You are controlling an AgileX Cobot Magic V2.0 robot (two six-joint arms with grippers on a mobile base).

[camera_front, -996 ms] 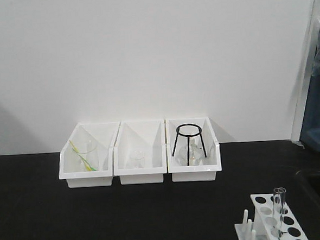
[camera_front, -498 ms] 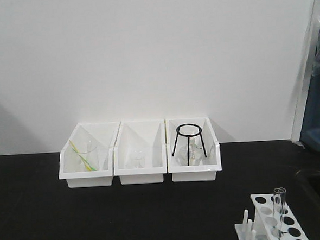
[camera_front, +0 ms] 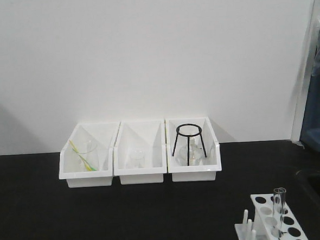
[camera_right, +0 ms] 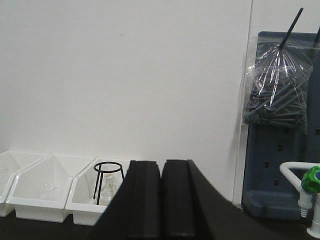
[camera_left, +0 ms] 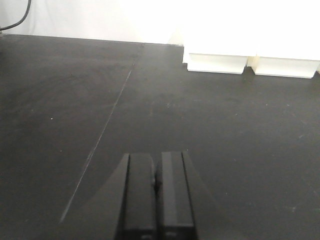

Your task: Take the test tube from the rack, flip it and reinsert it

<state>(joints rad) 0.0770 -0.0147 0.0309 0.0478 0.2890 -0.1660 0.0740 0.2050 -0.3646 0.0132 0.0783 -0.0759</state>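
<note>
1. The left gripper (camera_left: 156,161) had its two black fingers pressed together and held nothing. It hung low over the bare black table (camera_left: 225,125).
2. The right gripper (camera_right: 161,167) was also closed and empty. It was raised and faced the wall, and neither the tube nor the rack showed in its view.
3. The test tube (camera_front: 278,209) stood about upright in a hole of the rack (camera_front: 242,232), rim up, at the near right corner of the front view. Only one tube could be made out, and the rack was partly cut off by the frame edge.
4. Judged step: the reach had not started. The right arm looked the better choice, since the rack sat on that side.
5. To do it well, the jaws should be opened before the descent, come in from above, and close on the glass above the rack top, clear of the pegs. The tube should be lifted straight up until its round end clears the hole before it is turned. The grip should be light, because the glass is slippery and brittle.
6. Farther back, three white bins (camera_front: 140,173) stood in a row against the wall. The right one held a black tripod ring (camera_front: 188,140), well away from the work.
</note>
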